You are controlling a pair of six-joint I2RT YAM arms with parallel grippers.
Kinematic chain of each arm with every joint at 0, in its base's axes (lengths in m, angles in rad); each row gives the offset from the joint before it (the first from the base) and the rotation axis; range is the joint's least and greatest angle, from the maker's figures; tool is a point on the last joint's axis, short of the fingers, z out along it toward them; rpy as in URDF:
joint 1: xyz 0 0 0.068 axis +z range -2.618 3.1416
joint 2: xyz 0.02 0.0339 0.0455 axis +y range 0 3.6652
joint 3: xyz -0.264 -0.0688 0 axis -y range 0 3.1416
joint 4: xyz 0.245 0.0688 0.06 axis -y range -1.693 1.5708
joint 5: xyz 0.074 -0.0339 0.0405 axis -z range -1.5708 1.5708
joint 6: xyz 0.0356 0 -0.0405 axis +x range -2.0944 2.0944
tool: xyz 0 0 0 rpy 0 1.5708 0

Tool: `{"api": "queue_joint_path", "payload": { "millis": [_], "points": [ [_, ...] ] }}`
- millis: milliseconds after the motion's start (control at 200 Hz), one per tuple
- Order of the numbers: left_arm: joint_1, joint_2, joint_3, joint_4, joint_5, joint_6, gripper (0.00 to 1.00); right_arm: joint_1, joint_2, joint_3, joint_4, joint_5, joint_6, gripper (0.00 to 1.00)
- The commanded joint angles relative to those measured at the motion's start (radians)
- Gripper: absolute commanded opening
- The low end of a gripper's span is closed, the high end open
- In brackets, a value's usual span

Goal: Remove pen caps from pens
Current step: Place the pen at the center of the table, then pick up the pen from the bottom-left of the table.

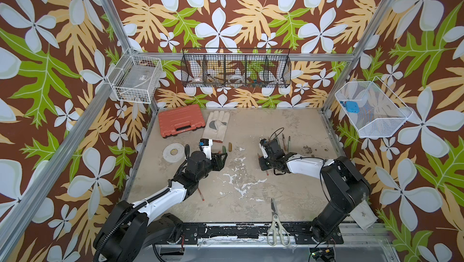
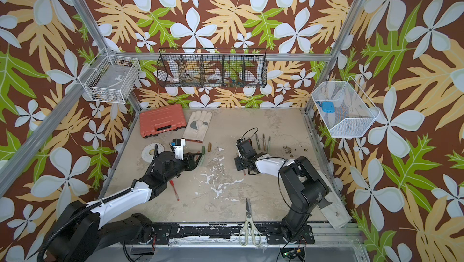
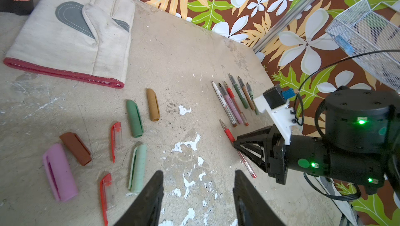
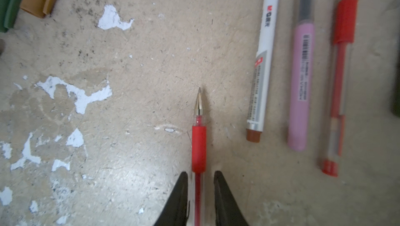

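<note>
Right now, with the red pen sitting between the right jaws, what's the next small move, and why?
Probably lift the right gripper straight up, clear of the red pen. Its tip is bare, it appears to lie flat on the table beside the other pens, and a gap shows on each side of it between the jaws, so nothing seems to grip it.

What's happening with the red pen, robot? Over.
Left end effector open, empty. Right end effector slightly open around uncapped red pen, lying on table. Loose pen caps nearby. Nothing blocking. Over.
</note>
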Motion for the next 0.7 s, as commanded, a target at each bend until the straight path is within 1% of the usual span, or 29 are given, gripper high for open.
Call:
{"api": "queue_joint_path", "payload": {
  "millis": [0,185,250,320,375,490,555,696],
  "points": [
    [0.0,-0.006,0.002,0.01,-0.008,0.01,0.54,0.005,-0.066,-0.023,0.012,0.002,0.01,0.27],
    [0.0,-0.051,0.002,-0.03,-0.046,0.002,0.54,0.014,-0.291,-0.125,0.093,-0.015,0.006,0.3],
    [0.0,-0.081,0.01,-0.085,-0.074,-0.01,0.53,0.015,-0.357,-0.153,0.119,-0.012,0.002,0.31],
    [0.0,-0.121,0.041,-0.21,-0.135,-0.033,0.51,0.015,-0.416,-0.188,0.153,-0.006,0.002,0.33],
    [0.001,-0.146,0.077,-0.342,-0.184,-0.059,0.51,0.014,-0.452,-0.206,0.171,0.008,0.002,0.34],
    [-0.004,-0.219,0.117,-0.587,-0.21,-0.12,0.46,0.014,-0.501,-0.224,0.189,0.006,0.015,0.36],
    [-0.007,-0.28,0.128,-0.737,-0.293,-0.187,0.47,0.014,-0.511,-0.23,0.199,-0.014,0.024,0.37],
    [-0.007,-0.433,0.12,-0.918,-0.406,-0.285,0.49,0.014,-0.517,-0.235,0.208,-0.022,0.027,0.36]
  ]
}}
